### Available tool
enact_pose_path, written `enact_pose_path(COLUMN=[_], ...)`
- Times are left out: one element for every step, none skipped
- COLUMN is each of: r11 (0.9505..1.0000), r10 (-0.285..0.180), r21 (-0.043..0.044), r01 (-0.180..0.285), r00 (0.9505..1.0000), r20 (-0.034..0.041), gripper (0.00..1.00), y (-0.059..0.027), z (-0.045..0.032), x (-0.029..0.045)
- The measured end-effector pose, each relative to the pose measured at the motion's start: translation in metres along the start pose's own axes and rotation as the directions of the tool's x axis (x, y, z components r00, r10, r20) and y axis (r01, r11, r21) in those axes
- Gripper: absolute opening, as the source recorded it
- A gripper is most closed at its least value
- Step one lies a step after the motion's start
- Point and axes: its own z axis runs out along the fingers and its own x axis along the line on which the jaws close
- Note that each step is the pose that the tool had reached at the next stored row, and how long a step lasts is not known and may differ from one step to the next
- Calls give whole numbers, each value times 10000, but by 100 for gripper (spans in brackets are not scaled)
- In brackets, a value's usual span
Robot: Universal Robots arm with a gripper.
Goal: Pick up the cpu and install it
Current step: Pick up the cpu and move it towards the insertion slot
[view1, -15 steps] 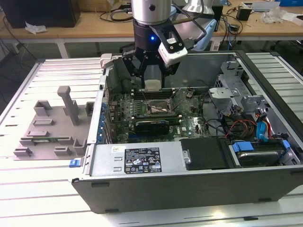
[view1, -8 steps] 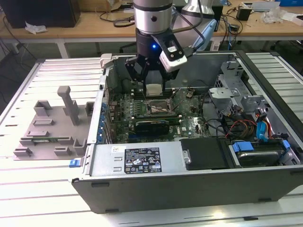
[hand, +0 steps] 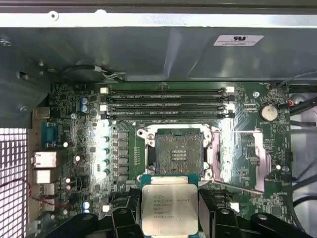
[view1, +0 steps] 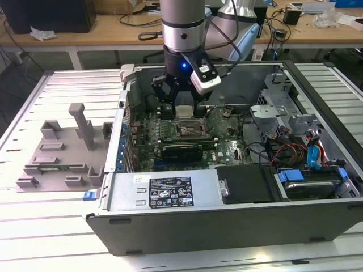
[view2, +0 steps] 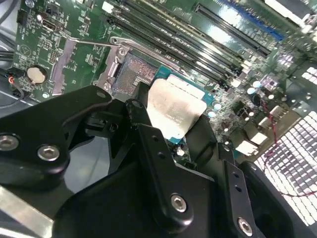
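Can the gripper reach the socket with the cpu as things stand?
Probably yes: the gripper is shut on the cpu close to the socket, whose load plate lies open; nothing sits between.

power supply label (view1: 170,193), print illegible

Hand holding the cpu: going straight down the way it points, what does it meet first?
Probably the open socket on the motherboard, below the cpu that the hand holds; nothing shows between them, though exact alignment is unclear.

Cluttered wooden desk (view1: 102,31), pale slatted metal table (view1: 45,226)
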Motion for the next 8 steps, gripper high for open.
enact_pose_path(r11=[10000,10000,10000,10000,10000,10000,10000,10000], r10=[-2,-6,-13,-14,-16,-17,-20,-21], r21=[2,9,19,20,21,22,22,22], r01=[2,6,13,14,16,17,20,21], r00=[10000,10000,10000,10000,10000,10000,10000,10000], r20=[-1,-4,-9,-10,-12,-13,-13,-13], gripper=[55,55,55,55,55,55,55,55], y=[9,19,23,26,27,26,26,26], z=[19,46,77,103,111,111,111,112], x=[0,-1,-3,-3,-3,-3,-4,-4])
